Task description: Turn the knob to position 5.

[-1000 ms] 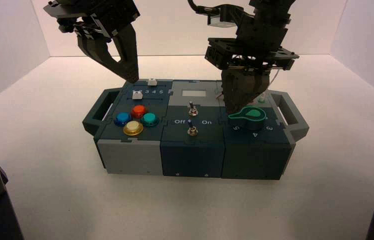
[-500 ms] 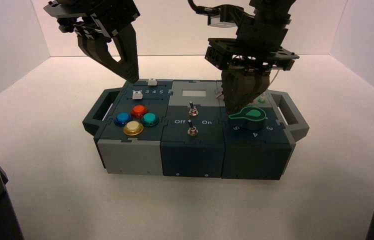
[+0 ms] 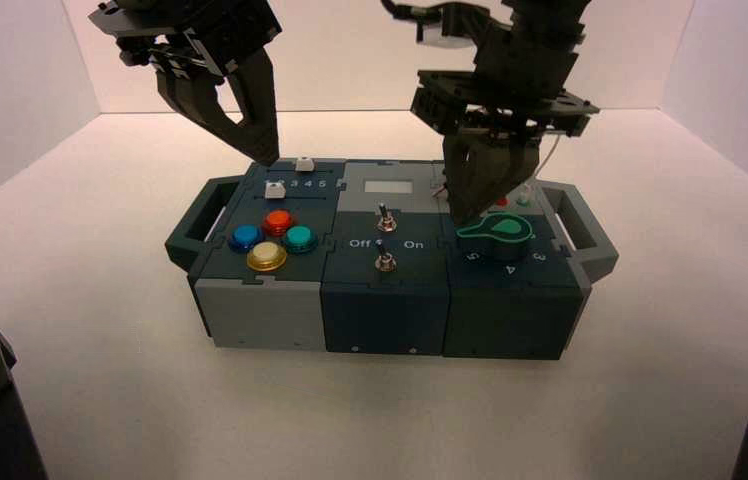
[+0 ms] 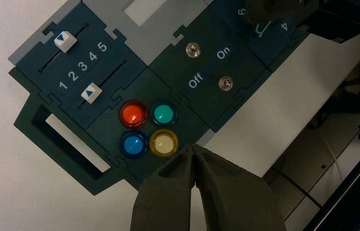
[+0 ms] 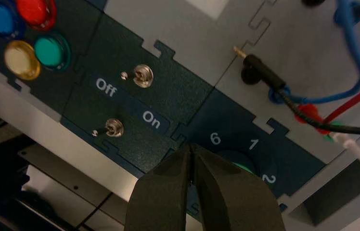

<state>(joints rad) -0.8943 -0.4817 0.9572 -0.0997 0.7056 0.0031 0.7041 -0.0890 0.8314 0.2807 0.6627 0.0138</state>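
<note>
The green teardrop knob (image 3: 497, 230) sits on the box's right block, with its pointed tip toward the box's middle. The numeral 5 (image 3: 472, 257) lies just in front of that tip, beside 4 and 3. My right gripper (image 3: 466, 213) is shut and empty, and hovers just above and behind the knob's tip. In the right wrist view the shut fingers (image 5: 191, 148) cover most of the knob (image 5: 241, 167); the numerals 6, 1 and 2 show there and the 5 is hidden. My left gripper (image 3: 264, 154) is shut and empty above the box's back left, over the sliders.
Four round push buttons (image 3: 277, 222) sit on the left block, with two sliders (image 4: 65, 41) behind them. Two metal toggle switches (image 3: 384, 220) labelled Off and On stand in the middle. Wires and plugs (image 5: 264, 77) lie behind the knob. The box has handles (image 3: 580, 225) at both ends.
My right gripper has stayed close to the knob, with small red and green sockets behind it. The knob and the left arm have not visibly moved.
</note>
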